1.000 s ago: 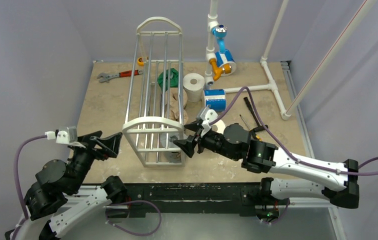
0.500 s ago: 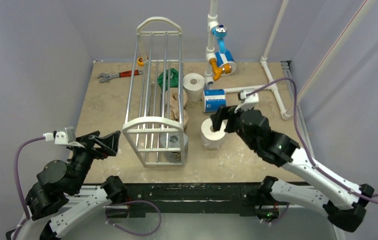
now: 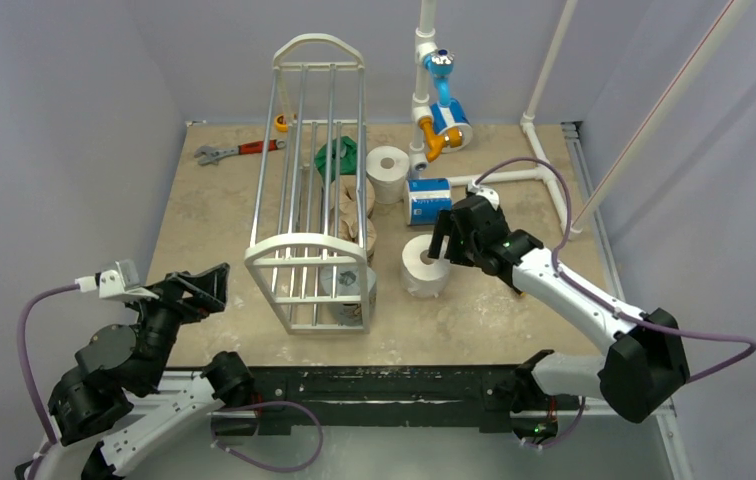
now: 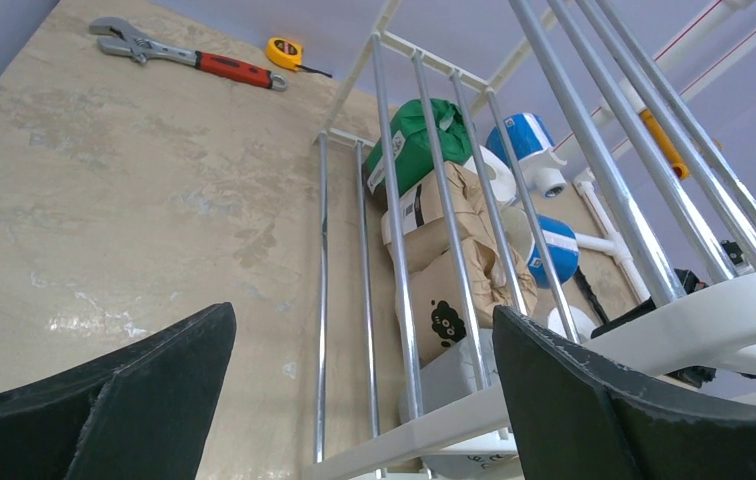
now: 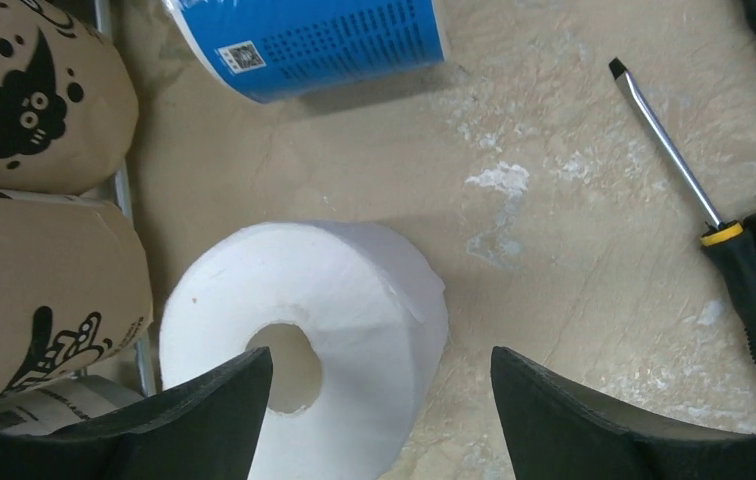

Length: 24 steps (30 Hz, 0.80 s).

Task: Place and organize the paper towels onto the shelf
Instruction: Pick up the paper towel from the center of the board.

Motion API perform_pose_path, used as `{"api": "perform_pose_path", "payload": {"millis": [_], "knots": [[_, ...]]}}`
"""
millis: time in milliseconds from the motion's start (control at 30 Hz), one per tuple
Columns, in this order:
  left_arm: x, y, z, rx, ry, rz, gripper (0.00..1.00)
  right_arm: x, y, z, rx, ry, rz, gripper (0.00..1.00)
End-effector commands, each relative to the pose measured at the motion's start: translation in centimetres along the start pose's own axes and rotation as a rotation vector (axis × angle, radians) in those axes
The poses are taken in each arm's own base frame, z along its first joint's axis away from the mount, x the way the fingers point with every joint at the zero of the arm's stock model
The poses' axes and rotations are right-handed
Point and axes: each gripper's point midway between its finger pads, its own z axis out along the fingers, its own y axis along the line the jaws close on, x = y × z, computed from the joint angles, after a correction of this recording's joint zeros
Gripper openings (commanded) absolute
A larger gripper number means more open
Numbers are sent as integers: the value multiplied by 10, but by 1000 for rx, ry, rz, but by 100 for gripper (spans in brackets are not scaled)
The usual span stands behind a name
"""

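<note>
Paper towel roll [image 3: 424, 266], the plain white one, stands on end on the tabletop [image 3: 214, 215], roughly midway between the side edges and a little toward the near edge, just beside the shelf [image 3: 306, 262]. Your right end effector [image 3: 440, 245] hangs above it with fingers spread, one over the rim and one out past the side. It is pinching nothing. Your left end effector [image 3: 206, 290] waits by the near-left corner, wide open and empty.

Now the risk: you look off-centre. Close here and you may catch only one wall, tipping the roll into the tan rolls [image 5: 49, 280] or the blue-white roll [image 5: 304, 45]. Squeeze too hard and the soft wall could buckle and slip. On the carry, a low pass could clip the shelf's rods.
</note>
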Motion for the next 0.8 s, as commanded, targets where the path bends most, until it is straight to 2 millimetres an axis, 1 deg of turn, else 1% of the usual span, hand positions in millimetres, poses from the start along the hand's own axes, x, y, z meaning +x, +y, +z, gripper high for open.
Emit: {"api": "perform_pose_path", "payload": {"millis": [0,133,267,433,500,533,567,600,667,700,767], "knots": [[-1,6,-1,-28,-8,-35,100,-2,5,7,-24,-2,48,79],[-1,5,-1,-20,-7,-27,100,4,4,14,-29,23,42,75],[3,4,1,-20,0,-18,100,16,3,20,-31,61,30,70],[6,4,1,-19,6,-15,100,24,-2,25,-15,85,14,64],[7,3,2,-18,9,-15,100,25,-4,25,-6,87,6,58],[8,3,2,-18,10,-15,100,23,-4,23,-7,82,1,50],[8,3,2,-17,10,-18,100,19,-4,20,-7,69,-1,41],[8,2,2,-14,13,-17,100,13,-4,15,-8,53,-2,35],[8,2,2,-11,13,-19,100,-5,-2,-1,-5,7,-8,27],[7,1,2,-9,13,-20,100,-19,-2,-12,2,-33,-20,24],[6,1,1,-7,11,-23,100,-43,6,-34,-24,-84,-32,20]]}}
